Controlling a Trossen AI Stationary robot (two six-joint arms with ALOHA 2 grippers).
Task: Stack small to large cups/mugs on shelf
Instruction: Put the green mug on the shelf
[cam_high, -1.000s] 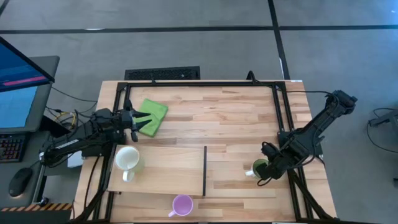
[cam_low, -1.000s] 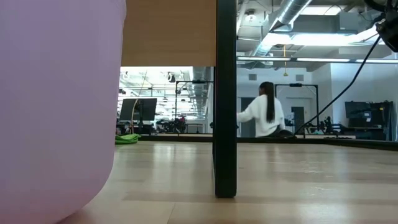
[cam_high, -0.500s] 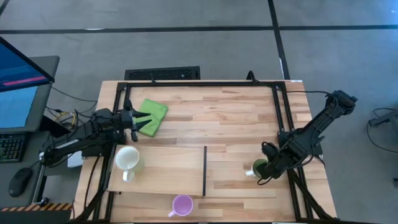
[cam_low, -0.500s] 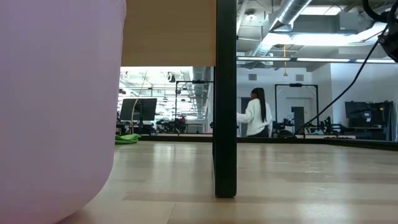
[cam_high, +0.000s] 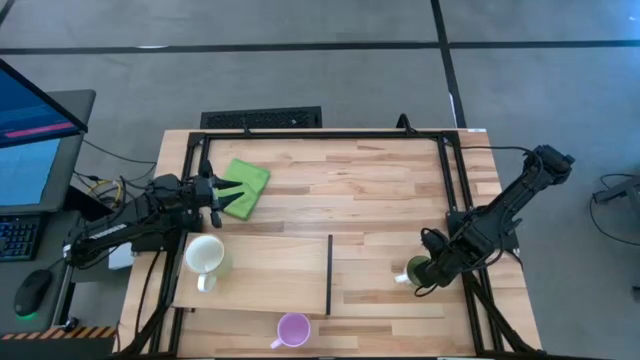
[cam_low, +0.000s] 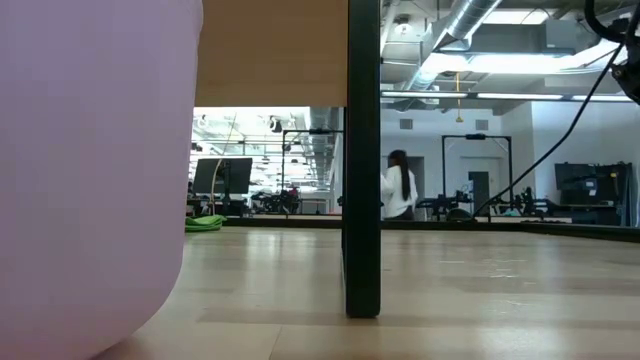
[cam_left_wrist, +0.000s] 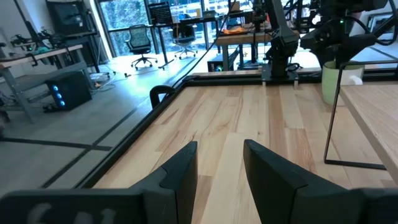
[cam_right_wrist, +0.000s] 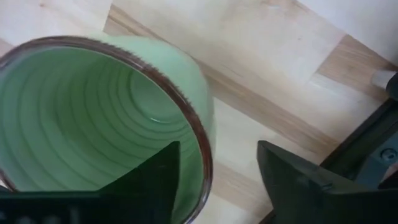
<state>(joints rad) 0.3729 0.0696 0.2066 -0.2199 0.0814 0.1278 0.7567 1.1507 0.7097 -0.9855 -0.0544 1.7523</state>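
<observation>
On the shelf (cam_high: 270, 270) only my white mug (cam_high: 205, 255) stands. Right end effector (cam_high: 424, 272) straddles the green mug's (cam_high: 417, 268) rim, fingers spread, not clamped. Purple mug (cam_high: 293, 329) waits on the worktop (cam_high: 370, 190). Left end effector (cam_high: 217, 192) idles released by the cloth (cam_high: 245, 186). No stacking yet.

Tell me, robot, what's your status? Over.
Right end effector open, straddling green mug rim. Left end effector open, by green cloth. White mug on shelf.

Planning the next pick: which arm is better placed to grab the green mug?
The right arm. Its tool is already at the green mug, with one finger inside the rim and one outside. The left tool sits across the table by the green cloth.
</observation>
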